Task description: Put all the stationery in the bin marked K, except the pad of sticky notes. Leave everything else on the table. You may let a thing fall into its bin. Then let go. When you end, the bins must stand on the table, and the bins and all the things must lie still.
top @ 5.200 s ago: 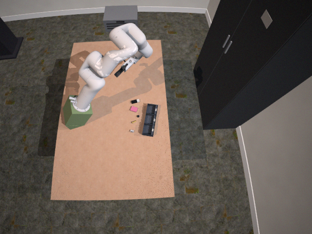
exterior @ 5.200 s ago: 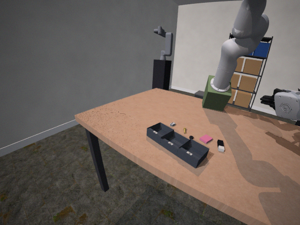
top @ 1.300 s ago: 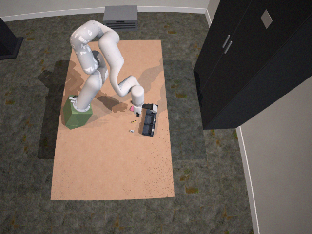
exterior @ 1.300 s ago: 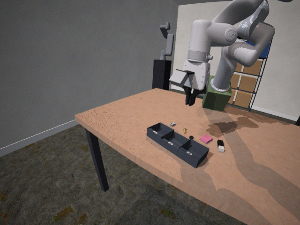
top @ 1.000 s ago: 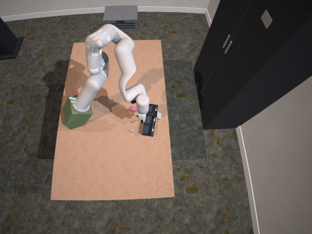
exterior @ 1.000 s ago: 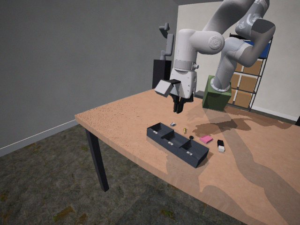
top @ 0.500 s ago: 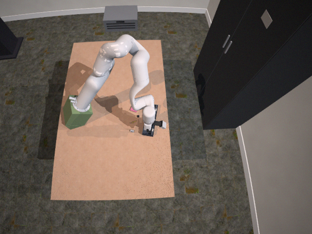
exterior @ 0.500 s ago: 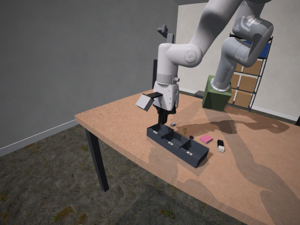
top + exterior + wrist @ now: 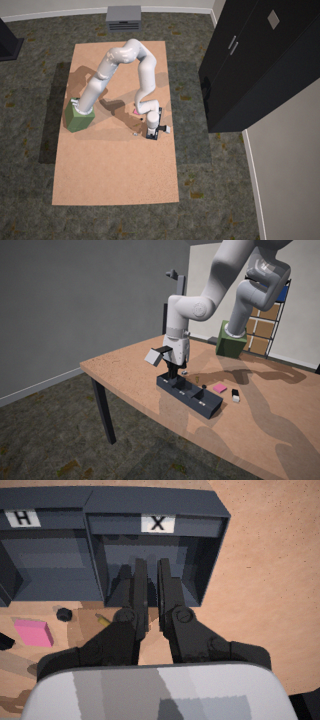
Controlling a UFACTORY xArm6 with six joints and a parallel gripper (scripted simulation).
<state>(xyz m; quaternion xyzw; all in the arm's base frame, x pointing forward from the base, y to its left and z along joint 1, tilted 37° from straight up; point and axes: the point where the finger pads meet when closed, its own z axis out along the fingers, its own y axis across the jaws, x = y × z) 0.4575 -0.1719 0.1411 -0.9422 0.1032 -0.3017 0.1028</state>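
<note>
My gripper (image 9: 151, 569) is pinched nearly shut with nothing between its fingers, and its tips hang inside the end bin marked X (image 9: 157, 523), beside the one marked H (image 9: 22, 518); no K label shows in these views. To do this well I should lift out and open wide. The stationery lies on the table (image 9: 124, 361) beside the bins: the eraser (image 9: 235, 395) near the pink sticky-note pad (image 9: 219, 388), which stays put.

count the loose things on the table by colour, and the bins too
pink pad: 1
black and white block: 1
black bit: 1
yellow bit: 1
grey bit: 1
dark bins: 3
total: 8
</note>
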